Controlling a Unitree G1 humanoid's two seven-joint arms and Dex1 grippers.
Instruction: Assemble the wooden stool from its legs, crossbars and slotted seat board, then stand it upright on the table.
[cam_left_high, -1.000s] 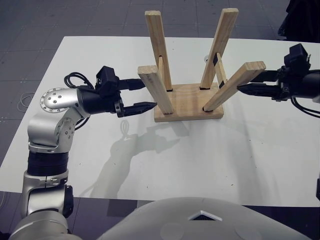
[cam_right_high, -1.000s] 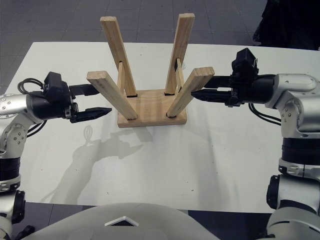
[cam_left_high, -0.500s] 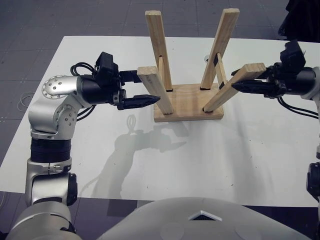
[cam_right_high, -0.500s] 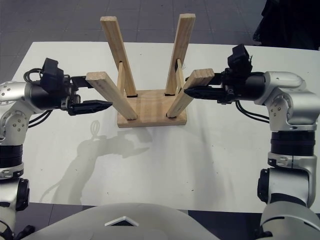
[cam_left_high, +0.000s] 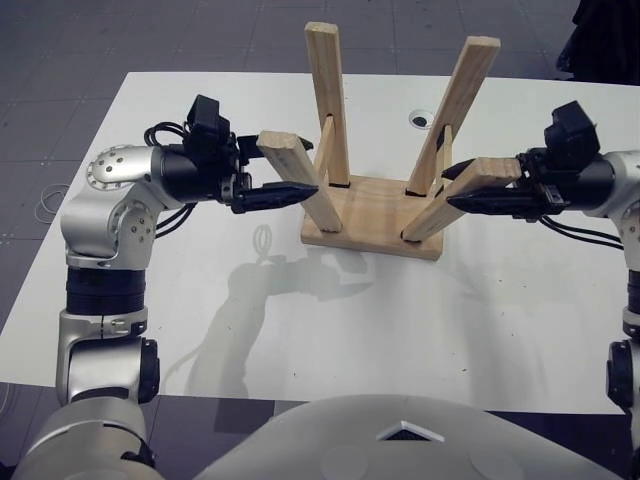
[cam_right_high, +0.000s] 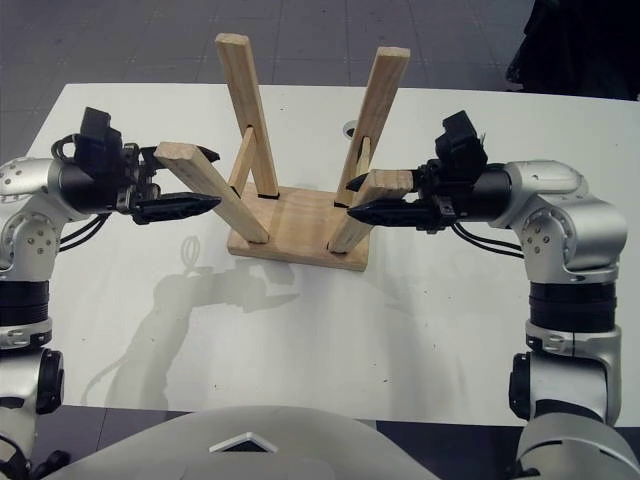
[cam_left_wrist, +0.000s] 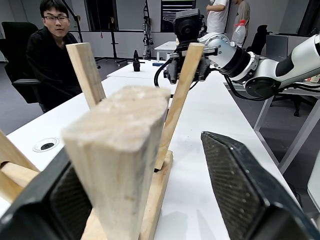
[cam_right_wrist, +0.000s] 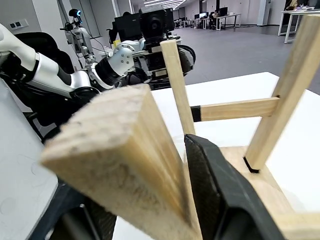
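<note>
The wooden stool stands upside down, its seat board (cam_left_high: 365, 215) on the white table (cam_left_high: 420, 330) and its four legs pointing up and splayed outward. Thin crossbars (cam_right_wrist: 235, 109) join the legs low down. My left gripper (cam_left_high: 283, 168) is open around the top end of the near left leg (cam_left_wrist: 117, 150). One pad (cam_left_wrist: 70, 200) lies against the wood and the other (cam_left_wrist: 235, 185) stands clear of it. My right gripper (cam_left_high: 452, 187) is part open around the top end of the near right leg (cam_right_wrist: 125, 150). The two far legs (cam_left_high: 327, 100) rise free.
A round cable hole (cam_left_high: 425, 120) sits in the table just behind the stool. Bare tabletop lies in front of the stool up to the near edge. Grey floor lies beyond the far edge of the table.
My right gripper has moved inward and my left one slightly up, from beside the near legs to around their top ends. The stool has shifted a little toward me and turned slightly on the table.
</note>
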